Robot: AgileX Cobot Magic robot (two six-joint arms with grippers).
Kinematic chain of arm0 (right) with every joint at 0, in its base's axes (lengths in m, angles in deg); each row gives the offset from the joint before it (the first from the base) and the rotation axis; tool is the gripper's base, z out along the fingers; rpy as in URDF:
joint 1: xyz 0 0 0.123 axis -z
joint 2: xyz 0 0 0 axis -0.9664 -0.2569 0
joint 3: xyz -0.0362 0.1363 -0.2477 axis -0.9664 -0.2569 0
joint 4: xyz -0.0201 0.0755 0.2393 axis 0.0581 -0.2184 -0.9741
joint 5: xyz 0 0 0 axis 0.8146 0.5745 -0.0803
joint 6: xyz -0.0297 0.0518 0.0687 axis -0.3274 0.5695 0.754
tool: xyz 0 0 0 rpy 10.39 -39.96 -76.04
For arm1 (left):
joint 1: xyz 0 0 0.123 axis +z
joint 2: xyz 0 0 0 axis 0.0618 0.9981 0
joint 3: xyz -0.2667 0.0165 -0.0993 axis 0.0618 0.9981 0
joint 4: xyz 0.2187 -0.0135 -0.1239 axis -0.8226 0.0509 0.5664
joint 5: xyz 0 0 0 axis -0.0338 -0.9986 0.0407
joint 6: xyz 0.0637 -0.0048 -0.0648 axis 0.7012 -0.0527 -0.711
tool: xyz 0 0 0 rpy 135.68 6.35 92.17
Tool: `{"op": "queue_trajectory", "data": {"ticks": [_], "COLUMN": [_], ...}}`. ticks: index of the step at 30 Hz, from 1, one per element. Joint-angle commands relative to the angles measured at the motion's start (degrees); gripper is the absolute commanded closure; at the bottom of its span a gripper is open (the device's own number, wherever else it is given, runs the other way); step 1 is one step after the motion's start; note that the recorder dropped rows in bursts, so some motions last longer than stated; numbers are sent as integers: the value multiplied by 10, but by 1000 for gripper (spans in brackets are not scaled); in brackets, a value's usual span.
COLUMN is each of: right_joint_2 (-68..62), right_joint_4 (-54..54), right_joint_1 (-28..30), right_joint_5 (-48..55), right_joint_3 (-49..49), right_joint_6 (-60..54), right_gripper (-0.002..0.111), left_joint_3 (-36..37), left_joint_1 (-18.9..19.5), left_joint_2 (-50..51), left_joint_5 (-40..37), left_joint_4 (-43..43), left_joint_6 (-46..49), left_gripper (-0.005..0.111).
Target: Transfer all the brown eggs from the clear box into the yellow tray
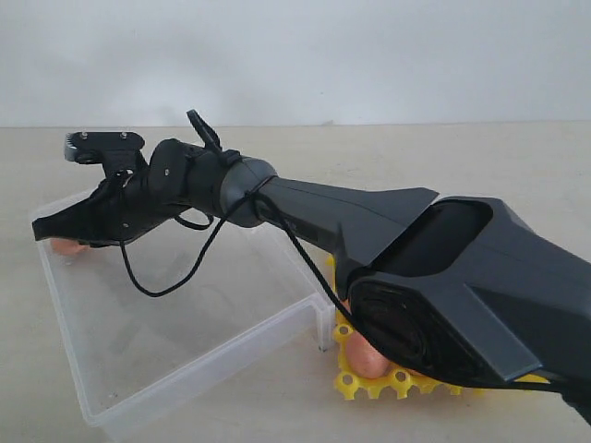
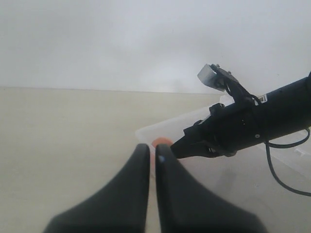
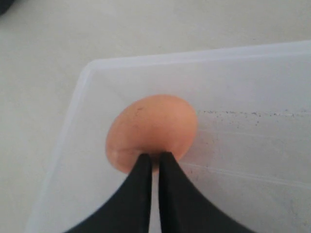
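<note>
Right wrist view, clearer than ext.: r. gripper point(image 3: 154, 159) closed, empty, tips at brown egg point(image 3: 151, 127) in clear box point(image 3: 252, 87).

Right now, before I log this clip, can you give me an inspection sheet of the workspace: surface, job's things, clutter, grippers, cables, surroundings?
surface: pale beige table, matte.
job's things: clear box shows one corner egg, no others visible in it; yellow tray beside the box, mostly hidden by the right arm, with at least one tray egg seated.
clutter: nothing seen.
grippers: right gripper jaws shut, tips at the corner egg, not around it; left gripper jaws shut, holding nothing.
cables: black cable hangs looped from the right arm over the box.
surroundings: plain white wall.
</note>
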Motion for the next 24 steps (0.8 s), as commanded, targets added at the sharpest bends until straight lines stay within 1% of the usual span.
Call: {"op": "queue_trajectory", "data": {"ticks": [1, 2, 4, 6, 7, 8, 9, 10, 14, 15, 24], "right_joint_2": [4, 4, 4, 4, 4, 4, 4, 2, -16, -23, -68], "right_joint_4": [-12, -26, -53, -94, -111, -126, -130, -128, -134, -139, -153], "right_joint_1": [1, 1, 1, 1, 1, 1, 1, 1, 1, 1, 1], "right_joint_5": [-8, -15, -34, -64, -82, -96, -105, -109, -121, -119, -45], "right_joint_3": [-2, -2, -2, -2, -2, -2, -2, -2, -2, 1, 25], "right_joint_6": [-1, -1, -1, -1, 1, 11, 30, 48, 105, 113, 98], "right_gripper": [101, 94, 75, 48, 38, 32, 31, 34, 54, 57, 58], "left_joint_3": [1, 1, 1, 1, 1, 1, 1, 1, 1, 1, 1], "left_joint_1": [1, 1, 1, 1, 1, 1, 1, 1, 1, 1, 1], "left_joint_2": [-2, -2, -2, -2, -2, -2, -2, -2, -2, -2, -2], "left_joint_5": [0, 0, 0, 0, 0, 0, 0, 0, 0, 0, 0], "left_joint_4": [-1, -1, -1, -1, -1, -1, -1, -1, -1, -1, -1], "left_joint_6": [-1, -1, -1, -1, -1, -1, -1, -1, -1, -1, -1], "left_gripper": [103, 103, 103, 103, 103, 103, 103, 103, 103, 103, 103]}}
